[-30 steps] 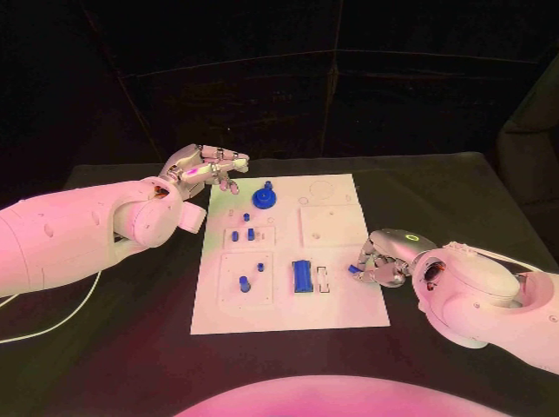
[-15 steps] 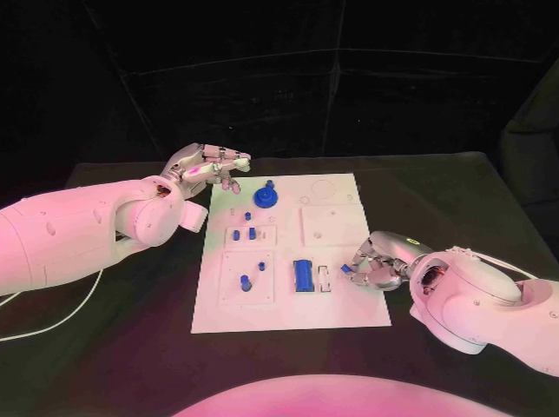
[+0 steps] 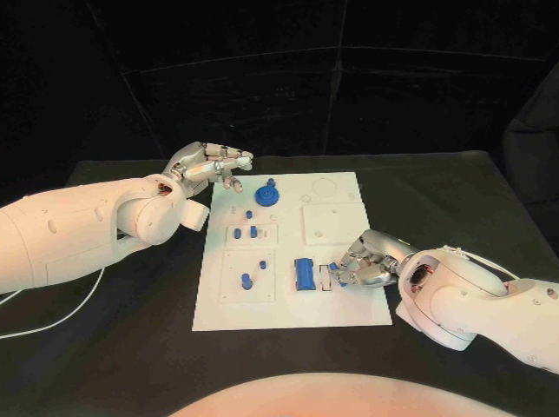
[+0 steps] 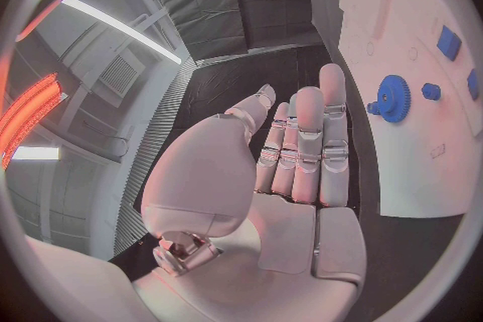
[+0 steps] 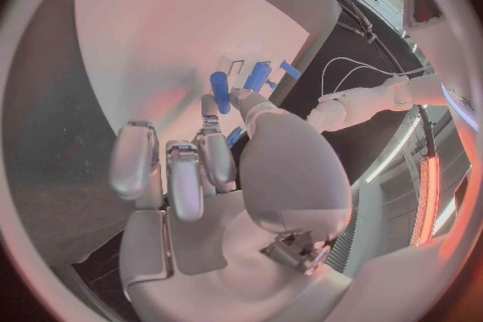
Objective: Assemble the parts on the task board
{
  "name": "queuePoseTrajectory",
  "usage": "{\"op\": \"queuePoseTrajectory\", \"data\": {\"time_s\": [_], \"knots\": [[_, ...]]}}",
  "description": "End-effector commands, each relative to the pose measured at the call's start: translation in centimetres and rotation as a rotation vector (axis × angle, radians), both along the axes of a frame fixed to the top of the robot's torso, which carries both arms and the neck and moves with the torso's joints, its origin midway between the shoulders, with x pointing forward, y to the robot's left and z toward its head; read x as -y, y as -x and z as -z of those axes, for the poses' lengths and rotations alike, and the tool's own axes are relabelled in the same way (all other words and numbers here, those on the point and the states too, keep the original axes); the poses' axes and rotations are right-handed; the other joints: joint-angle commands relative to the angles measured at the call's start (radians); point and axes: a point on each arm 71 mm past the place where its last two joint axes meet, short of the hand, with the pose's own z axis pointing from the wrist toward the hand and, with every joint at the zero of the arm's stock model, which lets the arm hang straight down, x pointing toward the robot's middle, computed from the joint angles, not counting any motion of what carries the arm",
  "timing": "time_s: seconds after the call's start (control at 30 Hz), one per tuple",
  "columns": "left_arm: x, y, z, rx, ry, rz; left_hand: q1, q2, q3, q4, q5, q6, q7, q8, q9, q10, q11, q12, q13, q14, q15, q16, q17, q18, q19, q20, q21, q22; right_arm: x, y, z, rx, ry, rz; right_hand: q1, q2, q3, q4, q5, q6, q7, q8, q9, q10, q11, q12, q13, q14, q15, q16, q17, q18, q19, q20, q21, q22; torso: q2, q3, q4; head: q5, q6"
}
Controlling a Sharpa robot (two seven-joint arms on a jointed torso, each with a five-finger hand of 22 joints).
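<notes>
The white task board lies in the middle of the black table. On it are a blue gear, a long blue bar and several small blue pieces. My right hand sits over the board's right edge, just right of the bar, fingers curled. In the right wrist view its thumb and a finger pinch a small blue peg above the board. My left hand hovers off the board's far left corner, holding nothing. Its fingers are stretched out beside the gear.
A white cable runs over the table at the left, under my left arm. Bare black table lies right of the board and in front of it.
My right hand has moved left from beside the board onto its right edge, closer to the long blue bar. The left hand has stayed in place.
</notes>
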Motion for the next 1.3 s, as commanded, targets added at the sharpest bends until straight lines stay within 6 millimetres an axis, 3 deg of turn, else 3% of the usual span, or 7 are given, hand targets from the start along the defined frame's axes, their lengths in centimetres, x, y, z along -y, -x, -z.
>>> {"op": "queuePoseTrajectory", "data": {"time_s": [0.03, 0.3, 0.53, 0.83, 1.17, 1.3], "knots": [[0.2, 0.0, -0.2, 0.011, 0.017, 0.017, -0.004, 0.002, -0.001, 0.004, -0.001, -0.006, 0.002, 0.006, 0.000, -0.005, 0.001, 0.006, 0.001, -0.007, -0.001, 0.006, -0.002, 0.013, 0.005, 0.000, -0.004, -0.001, -0.2, 0.0, 0.2, -0.035, -0.028, 0.016, -0.022, 0.002, -0.005, 0.012, 0.006, 0.008, -0.001, 0.004, 0.001, 0.024, 0.001, 0.008, 0.070, 0.097, 0.001, 0.006, 0.246, -0.018, 0.008, 0.001, 0.006, 0.002, 0.000, 0.0004, -0.0005, 0.002, -0.002], [0.2, 0.1, -0.2, 0.010, 0.019, 0.020, -0.002, 0.000, -0.001, 0.003, -0.001, -0.007, 0.002, 0.006, 0.000, -0.006, 0.001, 0.007, 0.001, -0.008, -0.001, 0.006, -0.002, 0.013, 0.005, 0.000, -0.005, -0.001, -1.0, 0.0, 0.4, -0.061, -0.023, -0.001, -0.035, 0.004, -0.012, 0.020, 0.006, 0.013, -0.003, 0.006, 0.003, 0.025, -0.001, 0.007, 0.070, 0.097, 0.000, 0.006, 0.246, -0.018, 0.008, 0.000, 0.006, 0.001, -0.001, 0.0015, -0.0014, 0.007, -0.003], [0.3, 0.1, -0.2, 0.006, 0.020, 0.027, -0.002, 0.000, -0.001, 0.003, -0.001, -0.007, 0.002, 0.006, 0.000, -0.006, 0.001, 0.007, 0.001, -0.008, -0.001, 0.006, -0.002, 0.013, 0.005, 0.000, -0.005, -0.001, -1.1, -0.3, 0.6, -0.066, -0.017, 0.006, -0.042, 0.005, -0.016, 0.024, 0.006, 0.018, -0.005, 0.007, 0.005, 0.025, -0.002, 0.006, 0.069, 0.097, -0.002, 0.006, 0.247, -0.018, 0.007, -0.001, 0.005, 0.001, -0.002, -0.0006, -0.0005, 0.008, -0.006], [0.3, 0.2, -0.2, 0.001, 0.022, 0.033, 0.000, 0.001, 0.000, 0.003, -0.001, -0.007, 0.002, 0.007, 0.000, -0.006, 0.001, 0.007, 0.001, -0.008, -0.001, 0.007, -0.002, 0.013, 0.005, 0.000, -0.005, -0.002, -1.7, -0.3, 0.9, -0.088, -0.001, -0.015, -0.053, 0.003, -0.027, 0.028, -0.015, 0.022, -0.008, 0.009, 0.008, 0.026, -0.004, 0.004, 0.069, 0.097, -0.004, 0.006, 0.246, -0.018, 0.007, -0.003, 0.004, 0.000, -0.001, 0.0004, -0.0017, 0.013, -0.007], [0.3, 0.2, -0.2, 0.000, 0.021, 0.034, 0.000, 0.001, 0.000, 0.003, -0.001, -0.007, 0.002, 0.007, 0.000, -0.006, 0.001, 0.007, 0.001, -0.008, -0.001, 0.007, -0.002, 0.013, 0.005, 0.000, -0.005, -0.002, -1.8, -0.4, 1.0, -0.090, 0.003, -0.016, -0.083, 0.002, -0.065, 0.046, -0.097, 0.025, -0.007, 0.009, 0.014, 0.026, -0.004, 0.002, 0.069, 0.096, -0.003, 0.005, 0.244, -0.018, 0.007, -0.004, 0.003, 0.000, -0.001, 0.0005, -0.0013, 0.015, -0.010], [0.3, 0.1, -0.2, -0.001, 0.021, 0.035, -0.001, 0.001, 0.000, 0.003, -0.001, -0.007, 0.002, 0.007, 0.000, -0.006, 0.001, 0.007, 0.001, -0.008, -0.001, 0.007, -0.002, 0.013, 0.005, 0.000, -0.005, -0.002, -1.8, -0.5, 0.9, -0.081, 0.004, -0.011, -0.122, 0.000, -0.120, 0.074, -0.235, 0.025, -0.008, 0.009, 0.019, 0.026, -0.003, 0.001, 0.069, 0.096, -0.003, 0.004, 0.242, -0.018, 0.007, -0.003, 0.001, 0.000, -0.002, 0.0009, -0.0021, 0.016, -0.009]]}}
